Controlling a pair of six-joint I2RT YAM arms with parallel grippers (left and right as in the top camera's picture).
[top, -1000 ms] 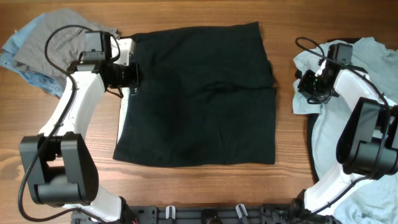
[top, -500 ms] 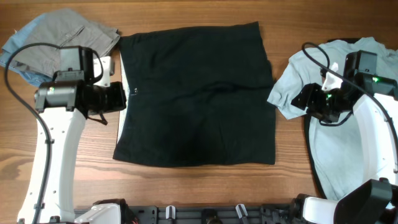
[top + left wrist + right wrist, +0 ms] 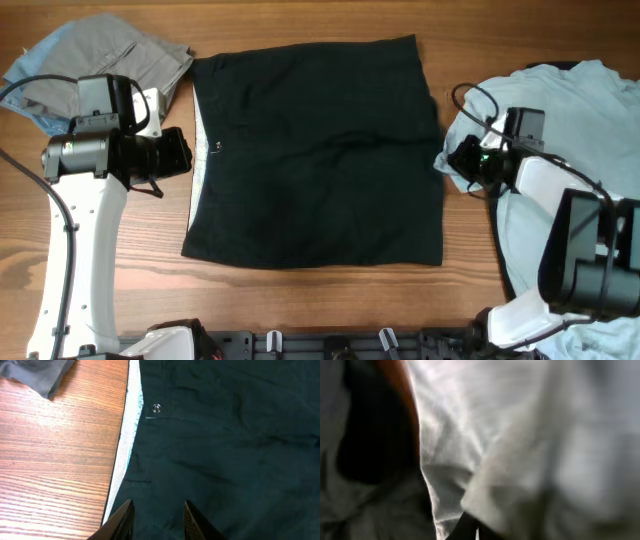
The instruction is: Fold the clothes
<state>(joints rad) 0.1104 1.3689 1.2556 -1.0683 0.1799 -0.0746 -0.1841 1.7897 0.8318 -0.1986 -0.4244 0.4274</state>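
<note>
The black shorts (image 3: 320, 150) lie spread flat mid-table, with a white waistband lining along their left edge (image 3: 127, 435). My left gripper (image 3: 188, 158) is open and empty, its fingers (image 3: 156, 510) high above that left edge of the shorts (image 3: 225, 450). The pale blue-grey T-shirt (image 3: 560, 110) lies bunched at the right. My right gripper (image 3: 462, 165) is at the T-shirt's left sleeve, beside the shorts' right edge. Its fingers (image 3: 472, 532) look closed in the pale fabric (image 3: 520, 435), and the view is blurred. Grey trousers (image 3: 130, 55) lie on a blue denim piece (image 3: 28, 72) at the far left.
A metal button (image 3: 156, 408) sits near the shorts' waistband. Bare wood (image 3: 320, 300) runs along the table front. The arm bases stand at the front edge (image 3: 330, 345). The grey trousers' corner shows in the left wrist view (image 3: 40, 375).
My left gripper drew back left and down along the shorts' left edge. My right gripper moved down and left, and the T-shirt sleeve came left toward the shorts.
</note>
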